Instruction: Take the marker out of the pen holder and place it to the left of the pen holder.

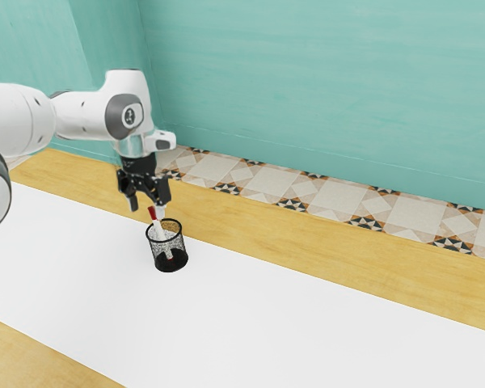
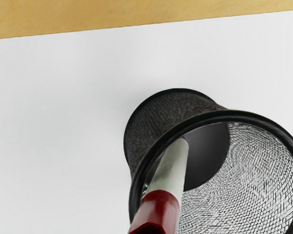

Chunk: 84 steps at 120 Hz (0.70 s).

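My gripper [image 1: 147,207] is above the pen holder, over its rim on the exterior view's left, with its fingers spread apart. The marker [image 1: 158,229] leans inside the black mesh pen holder [image 1: 169,260], its red cap sticking out above the rim close under the gripper; nothing is gripped. From the wrist view, the marker [image 2: 169,170] rests against the holder's wall, red cap towards the camera and white body running down to the dark base. The pen holder [image 2: 158,117] stands upright on the white surface.
The white strip [image 1: 307,323] covers much of the wooden table [image 1: 323,271], whose wood shows along both sides. Beyond the table lie a patterned tile floor [image 1: 259,183] and a teal wall [image 1: 323,81].
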Available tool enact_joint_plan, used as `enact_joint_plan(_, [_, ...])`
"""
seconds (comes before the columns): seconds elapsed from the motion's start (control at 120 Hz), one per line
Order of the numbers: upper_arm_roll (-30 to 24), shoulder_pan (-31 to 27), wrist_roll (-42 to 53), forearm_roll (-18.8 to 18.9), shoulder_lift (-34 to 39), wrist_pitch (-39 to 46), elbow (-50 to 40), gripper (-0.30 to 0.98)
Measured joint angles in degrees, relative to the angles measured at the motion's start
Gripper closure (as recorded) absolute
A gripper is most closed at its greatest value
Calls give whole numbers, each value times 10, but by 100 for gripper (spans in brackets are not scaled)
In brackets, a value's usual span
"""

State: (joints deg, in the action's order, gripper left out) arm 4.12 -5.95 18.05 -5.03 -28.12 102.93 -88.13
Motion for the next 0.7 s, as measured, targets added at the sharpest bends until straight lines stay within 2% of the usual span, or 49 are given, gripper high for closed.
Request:
enact_joint_plan(0.183, [0, 0, 6, -16, -21, 11, 5, 2])
enact_joint_plan(0.233, [0, 1, 8, -16, -21, 13, 6, 11])
enact_joint_plan(0.35, [0, 3, 12, -15, -19, 16, 9, 41])
enact_joint_plan(0.433, [0, 6, 15, -10, -16, 17, 14, 56])
enact_joint_plan(0.525, [0, 7, 18, -6, -16, 19, 16, 65])
enact_joint_plan(0.7, [0, 12, 22, 5, 6, 16, 17, 72])
